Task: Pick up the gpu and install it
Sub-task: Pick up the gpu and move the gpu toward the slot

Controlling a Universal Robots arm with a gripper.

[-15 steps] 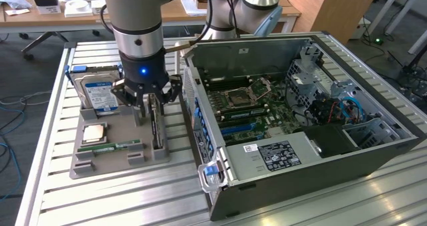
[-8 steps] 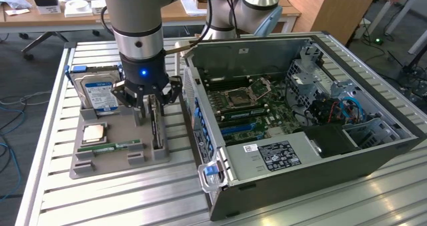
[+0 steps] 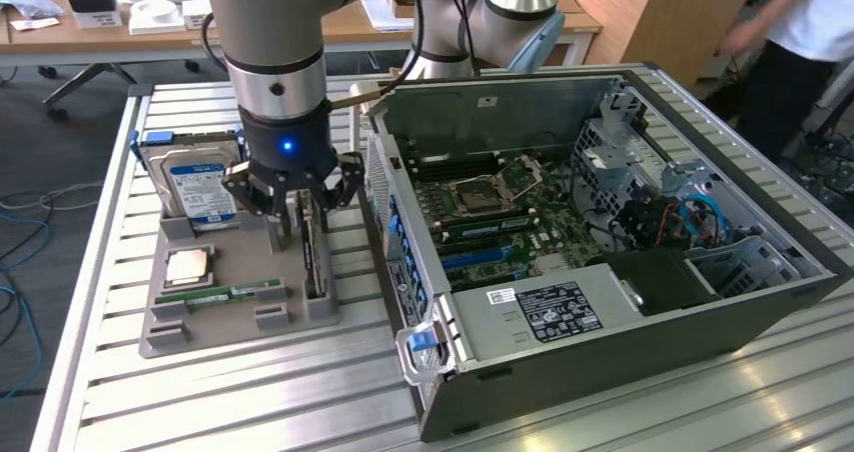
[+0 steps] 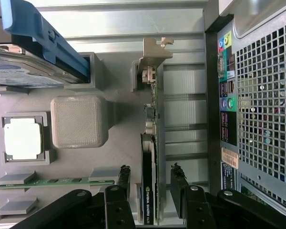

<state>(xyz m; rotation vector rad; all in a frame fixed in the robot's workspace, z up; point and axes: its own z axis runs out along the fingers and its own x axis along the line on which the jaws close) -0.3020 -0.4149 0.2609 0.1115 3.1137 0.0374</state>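
Note:
The gpu (image 3: 314, 264) stands on edge in a slot of the grey holder (image 3: 238, 324), just beside the open computer case (image 3: 627, 302). In the wrist view the gpu (image 4: 150, 143) is a thin green board with a black cooler and a silver bracket at its far end. My gripper (image 3: 296, 230) hangs straight above the card. The wrist view has my gripper (image 4: 152, 175) open, one black finger (image 4: 125, 177) on each side of the card with a gap to it on both sides. Nothing is held.
The holder also carries a silver hard drive (image 3: 200, 187), a processor chip (image 3: 187, 264) and a green memory stick (image 3: 220, 294). Inside the case lies the motherboard (image 3: 487, 207). A person (image 3: 801, 42) stands at the exterior view's far right.

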